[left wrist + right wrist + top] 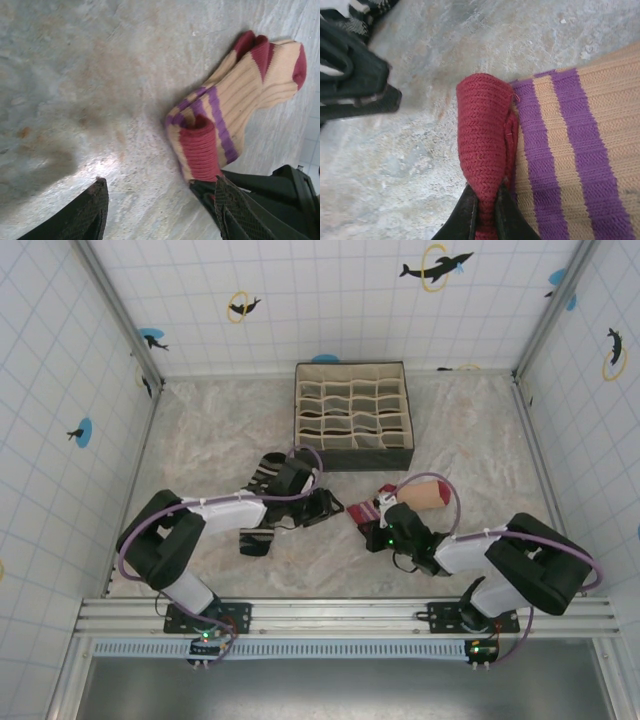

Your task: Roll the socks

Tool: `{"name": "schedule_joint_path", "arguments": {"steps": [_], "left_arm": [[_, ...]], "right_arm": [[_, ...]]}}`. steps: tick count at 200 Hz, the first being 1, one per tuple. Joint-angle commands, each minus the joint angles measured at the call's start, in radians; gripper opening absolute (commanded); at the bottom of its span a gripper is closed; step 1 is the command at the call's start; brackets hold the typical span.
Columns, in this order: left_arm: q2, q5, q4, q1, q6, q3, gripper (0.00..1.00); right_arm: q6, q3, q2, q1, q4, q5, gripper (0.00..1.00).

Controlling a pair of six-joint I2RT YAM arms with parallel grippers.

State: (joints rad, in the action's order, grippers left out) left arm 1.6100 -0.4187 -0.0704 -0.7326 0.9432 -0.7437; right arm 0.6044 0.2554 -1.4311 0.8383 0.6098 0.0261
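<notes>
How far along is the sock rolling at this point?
Done: nothing looks rolled yet. In hand: the right gripper, jaws shut, pinches the peach sock by its red cuff; the left gripper is open and empty nearby. Left: rolling that sock, then the black striped sock, which lies loose.

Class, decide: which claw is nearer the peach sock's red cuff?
Right. The right claw is shut on the red cuff; the left claw hangs open just left of it.
</notes>
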Motion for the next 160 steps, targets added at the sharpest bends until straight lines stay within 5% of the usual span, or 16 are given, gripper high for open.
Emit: {"name": "schedule_joint_path", "arguments": {"steps": [1, 92, 160], "left_arm": [[-0.025, 0.006, -0.086, -0.016, -0.01, 0.03, 0.57], [0.084, -0.002, -0.247, -0.086, -0.093, 0.013, 0.52], [0.204, 0.042, -0.276, -0.115, -0.114, -0.035, 0.46]], "right_arm": [[0.128, -0.05, -0.007, -0.05, 0.041, 0.168, 0.0], [0.426, -0.096, -0.126, -0.24, 0.186, 0.447, 0.0], [0.537, -0.121, -0.2, -0.28, 0.317, 0.496, 0.0]]}}
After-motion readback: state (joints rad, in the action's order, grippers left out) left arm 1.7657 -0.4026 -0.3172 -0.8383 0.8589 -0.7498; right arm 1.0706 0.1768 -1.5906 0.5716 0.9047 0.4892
